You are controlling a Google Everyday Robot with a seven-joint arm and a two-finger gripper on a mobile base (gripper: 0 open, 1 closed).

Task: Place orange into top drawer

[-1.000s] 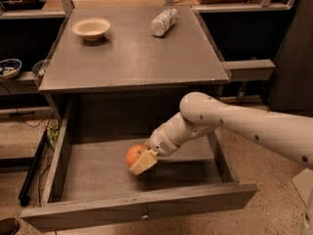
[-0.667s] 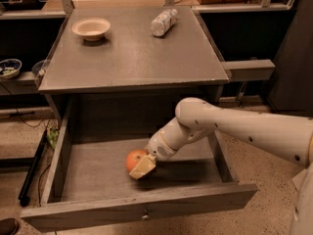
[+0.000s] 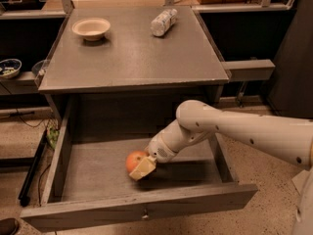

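Note:
The top drawer [image 3: 142, 199] is pulled wide open below the grey tabletop. The orange [image 3: 134, 160] is held in my gripper low in the drawer near its middle. My gripper [image 3: 140, 168] reaches down into the drawer from the right on the white arm [image 3: 230, 129], and its cream-coloured fingers [image 3: 145, 169] sit against the orange's right and front side.
On the grey tabletop [image 3: 127, 58] stand a cream bowl [image 3: 91, 28] at the back left and a lying plastic bottle [image 3: 163, 21] at the back right. A small bowl [image 3: 9, 67] sits on a shelf at the far left. Cables lie on the floor at left.
The arm and gripper have shifted slightly left and down inside the drawer with the orange. The orange stays at the gripper's fingers, low in the drawer.

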